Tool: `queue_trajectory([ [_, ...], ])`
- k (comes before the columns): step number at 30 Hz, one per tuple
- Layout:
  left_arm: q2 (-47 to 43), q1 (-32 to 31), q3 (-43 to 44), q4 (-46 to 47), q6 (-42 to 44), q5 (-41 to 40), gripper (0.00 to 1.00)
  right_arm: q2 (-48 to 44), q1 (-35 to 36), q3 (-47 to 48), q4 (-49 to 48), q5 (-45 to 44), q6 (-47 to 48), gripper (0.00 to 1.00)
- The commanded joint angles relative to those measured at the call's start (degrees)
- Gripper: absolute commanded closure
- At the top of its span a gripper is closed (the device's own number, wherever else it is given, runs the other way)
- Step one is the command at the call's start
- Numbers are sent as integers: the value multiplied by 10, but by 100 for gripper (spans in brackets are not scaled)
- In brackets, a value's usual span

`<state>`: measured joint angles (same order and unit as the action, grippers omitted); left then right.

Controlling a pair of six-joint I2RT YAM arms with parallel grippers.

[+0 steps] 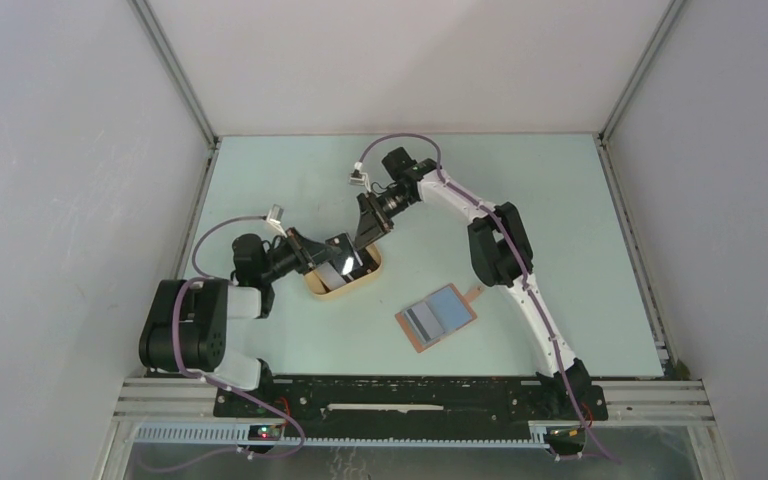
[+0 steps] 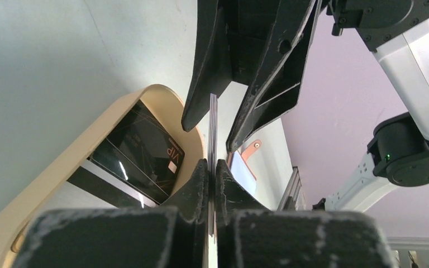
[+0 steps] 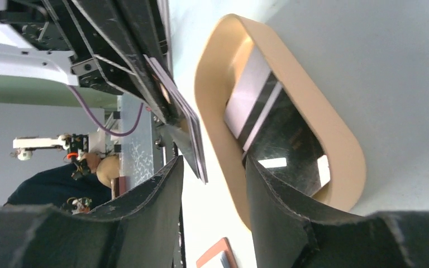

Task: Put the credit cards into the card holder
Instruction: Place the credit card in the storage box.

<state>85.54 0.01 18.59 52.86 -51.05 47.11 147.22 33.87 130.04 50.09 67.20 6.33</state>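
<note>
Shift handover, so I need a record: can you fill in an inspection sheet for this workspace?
Surface: pale table, no spills seen.
Job's things: black cards lie in the tan tray; a small stack of cards held over it; card holder lies open nearby.
Clutter: nothing seen.
Grippers: left gripper shut on the stack; right gripper open, fingers either side of it.
Cables: purple cables loop off both arms.
Surroundings: white walls.
</note>
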Motion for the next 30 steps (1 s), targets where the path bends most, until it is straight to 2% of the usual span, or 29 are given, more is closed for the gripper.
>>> queue_trajectory([
  [1,-2,-5,14,68,-1,42,100,-57,2,1,1,87,29,46],
  [11,13,-5,15,114,-24,55,100,-66,7,-2,-10,96,16,48],
  [13,14,-6,16,116,-25,57,99,-64,8,-3,-20,100,4,54],
  [17,15,-8,17,115,-28,51,96,-62,9,-3,-34,108,-10,82],
  [20,5,-8,22,69,-20,32,86,-63,6,-3,-36,106,-10,95],
  [22,-22,-8,26,19,3,14,79,-65,3,-4,-39,104,-13,99],
  [30,-252,-13,31,-286,129,-141,35,-85,-5,-26,-46,107,-7,100],
])
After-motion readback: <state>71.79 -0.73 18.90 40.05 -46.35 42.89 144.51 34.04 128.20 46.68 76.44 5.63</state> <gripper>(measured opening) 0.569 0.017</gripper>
